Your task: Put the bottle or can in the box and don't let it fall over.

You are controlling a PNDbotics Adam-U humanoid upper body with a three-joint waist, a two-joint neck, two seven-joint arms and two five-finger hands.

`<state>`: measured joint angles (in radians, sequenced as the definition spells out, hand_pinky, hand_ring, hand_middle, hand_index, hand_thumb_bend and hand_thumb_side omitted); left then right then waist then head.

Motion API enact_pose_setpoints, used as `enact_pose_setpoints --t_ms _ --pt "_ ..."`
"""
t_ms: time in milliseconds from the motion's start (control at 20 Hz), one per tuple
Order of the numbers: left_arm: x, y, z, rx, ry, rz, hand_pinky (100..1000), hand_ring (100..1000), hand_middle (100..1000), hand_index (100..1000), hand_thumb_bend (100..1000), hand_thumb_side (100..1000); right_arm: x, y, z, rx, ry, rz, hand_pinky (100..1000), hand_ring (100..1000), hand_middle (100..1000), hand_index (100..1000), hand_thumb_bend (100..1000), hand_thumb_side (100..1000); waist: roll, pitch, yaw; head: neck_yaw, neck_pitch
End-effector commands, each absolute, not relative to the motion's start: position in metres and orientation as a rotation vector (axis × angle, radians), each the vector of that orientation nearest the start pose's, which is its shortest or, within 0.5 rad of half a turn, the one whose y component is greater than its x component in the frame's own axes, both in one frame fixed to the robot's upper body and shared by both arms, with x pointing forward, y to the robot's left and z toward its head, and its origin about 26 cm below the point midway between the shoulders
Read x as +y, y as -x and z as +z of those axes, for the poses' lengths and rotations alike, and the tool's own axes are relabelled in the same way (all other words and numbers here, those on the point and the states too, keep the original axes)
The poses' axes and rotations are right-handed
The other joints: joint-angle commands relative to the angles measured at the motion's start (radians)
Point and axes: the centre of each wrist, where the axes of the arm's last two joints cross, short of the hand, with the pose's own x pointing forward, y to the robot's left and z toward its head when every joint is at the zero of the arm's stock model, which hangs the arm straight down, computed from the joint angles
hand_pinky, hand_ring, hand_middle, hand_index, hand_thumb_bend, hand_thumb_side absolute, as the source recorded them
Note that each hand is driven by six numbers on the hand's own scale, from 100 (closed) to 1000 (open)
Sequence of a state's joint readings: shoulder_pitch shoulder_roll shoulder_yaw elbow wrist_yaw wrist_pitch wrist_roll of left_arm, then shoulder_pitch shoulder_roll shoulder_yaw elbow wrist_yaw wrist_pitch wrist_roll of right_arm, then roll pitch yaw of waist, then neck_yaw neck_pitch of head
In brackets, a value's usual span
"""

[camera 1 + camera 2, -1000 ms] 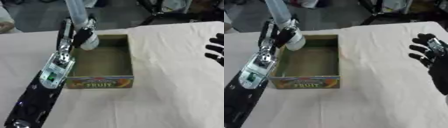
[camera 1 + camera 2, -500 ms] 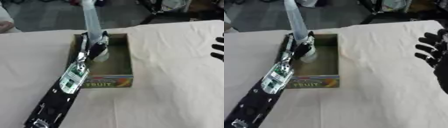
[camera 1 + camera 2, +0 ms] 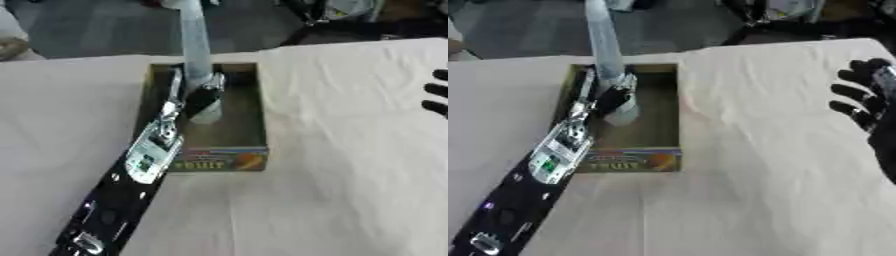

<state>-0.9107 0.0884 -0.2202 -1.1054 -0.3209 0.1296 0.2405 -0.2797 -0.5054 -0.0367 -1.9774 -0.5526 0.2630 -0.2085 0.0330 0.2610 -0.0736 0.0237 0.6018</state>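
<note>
Cardboard box (image 3: 249, 107): open-topped, printed fruit label on its near wall, sitting on a pale cloth (image 3: 350, 150); taken as the landmark for all places below.
Bottle (image 3: 197, 45): tall, pale blue-grey, upright or nearly so; its base is down inside the box, about midway between the side walls, and its neck rises well above the far rim. Whether the base rests on the box floor cannot be told.
Left hand (image 3: 203, 97): reaches over the near-left wall into the box, fingers curled round the lower part of the bottle, holding it.
Left arm (image 3: 131, 180): black with a silver section, running from the near-left corner of the view up to the box.
Right hand (image 3: 866, 100): well to the right of the box, above the cloth, fingers spread and relaxed, holding nothing.
Step in hand: placing; the bottle looks to be at or near the bottom of the box, not yet let go.
Progress: judged late, since the bottle is already within the walls.
Next move calls for: making sure the base sits flat on the floor, then spreading the fingers gently and drawing the hand straight up, clear of the tall neck.
Risk: such a tall, narrow bottle would tip easily if a finger brushed it on the way out, or if the arm nudged the left wall.
</note>
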Motion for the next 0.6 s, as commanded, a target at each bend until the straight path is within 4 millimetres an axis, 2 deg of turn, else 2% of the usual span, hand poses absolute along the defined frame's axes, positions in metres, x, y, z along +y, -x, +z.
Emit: enact_pose_setpoints --t_ms 50,100,150,200,250,300,350,400,500,600 --pt "0.107 -0.447 0.187 -1.964 -0.479 -0.681 1000 677 635 977 100 452 -0.301 -0.295 0.221 -1.954 -0.068 0.025 828 845 799 831 100 1000 -0.007 -0.020 0.002 -0.010 -0.007" --pt "0.108 -0.448 0.186 -1.950 -0.512 -0.734 1000 710 648 976 100 451 -0.301 -0.295 0.219 -1.937 -0.055 0.009 828 845 799 831 100 1000 -0.007 -0.021 0.004 -0.011 -0.009" --pt "0.109 -0.448 0.186 -1.935 -0.532 -0.770 1000 754 659 963 100 519 -0.301 -0.295 0.220 -1.926 -0.048 -0.002 828 845 799 830 100 1000 -0.008 -0.022 0.006 -0.013 -0.010" --pt "0.110 -0.448 0.186 -1.923 -0.548 -0.794 1000 762 658 960 100 530 -0.300 -0.295 0.220 -1.924 -0.048 -0.006 828 845 799 830 100 1000 -0.008 -0.023 0.007 -0.013 -0.010" --pt "0.111 -0.449 0.186 -1.908 -0.568 -0.817 1000 789 662 932 100 596 -0.299 -0.295 0.221 -1.932 -0.058 0.001 828 846 799 830 100 750 -0.009 -0.025 0.009 -0.013 -0.011" --pt "0.112 -0.449 0.186 -1.889 -0.599 -0.846 1000 794 669 933 100 609 -0.299 -0.295 0.221 -1.941 -0.069 0.012 828 846 799 831 100 766 -0.010 -0.026 0.010 -0.012 -0.012" --pt "0.113 -0.450 0.185 -1.860 -0.623 -0.878 1000 828 718 949 100 707 -0.300 -0.294 0.220 -1.938 -0.068 0.011 828 846 800 831 100 1000 -0.010 -0.027 0.011 -0.010 -0.014" --pt "0.114 -0.450 0.182 -1.821 -0.638 -0.910 1000 831 729 948 100 747 -0.301 -0.295 0.219 -1.928 -0.058 0.001 828 846 800 831 100 1000 -0.011 -0.028 0.013 -0.009 -0.015" --pt "0.117 -0.452 0.179 -1.758 -0.656 -0.938 1000 828 727 947 100 771 -0.301 -0.294 0.219 -1.912 -0.042 -0.014 828 846 800 831 100 1000 -0.012 -0.030 0.016 -0.008 -0.015" --pt "0.119 -0.452 0.181 -1.738 -0.669 -0.931 1000 825 729 950 100 738 -0.301 -0.294 0.219 -1.909 -0.036 -0.019 828 846 800 831 100 1000 -0.012 -0.031 0.018 -0.010 -0.011"
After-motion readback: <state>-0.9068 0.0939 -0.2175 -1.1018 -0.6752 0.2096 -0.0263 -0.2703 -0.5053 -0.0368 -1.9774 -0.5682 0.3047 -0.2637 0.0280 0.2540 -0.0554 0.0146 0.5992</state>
